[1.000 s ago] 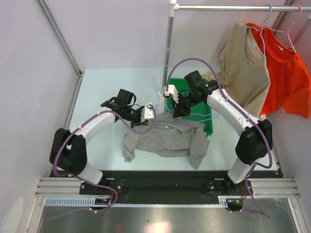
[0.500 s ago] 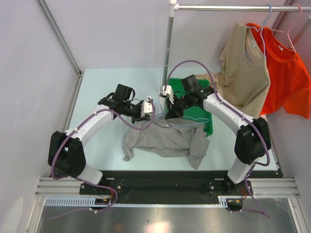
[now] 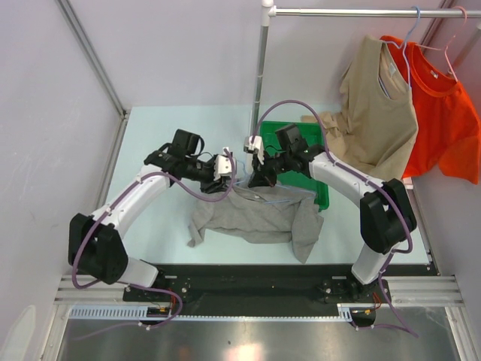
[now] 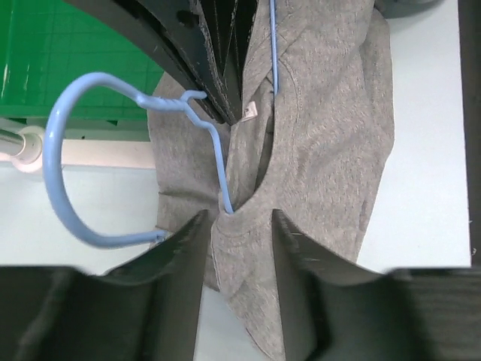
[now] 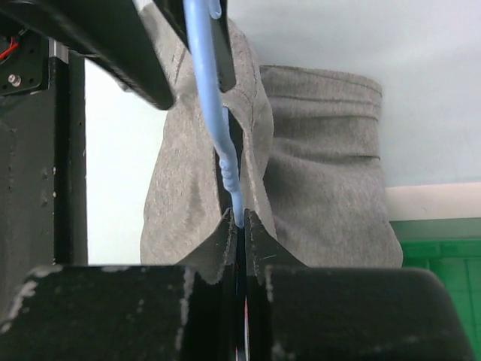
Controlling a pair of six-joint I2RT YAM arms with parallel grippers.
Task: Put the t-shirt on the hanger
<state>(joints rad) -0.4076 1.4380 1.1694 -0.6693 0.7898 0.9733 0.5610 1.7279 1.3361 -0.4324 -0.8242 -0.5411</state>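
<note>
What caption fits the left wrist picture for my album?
A pale blue wire hanger dips into the round neck of a grey cotton t-shirt, just ahead of the left end effector.

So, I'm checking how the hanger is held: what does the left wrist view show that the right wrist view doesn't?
Only the left wrist view shows the hanger with its whole curved hook, its wire entering the neck opening of the t-shirt, and the left gripper, fingers apart with grey cloth between them. Only the right wrist view shows a hemmed edge of the shirt. Both show the grey shirt, the right gripper shut on the blue wire, and the green bin.
</note>
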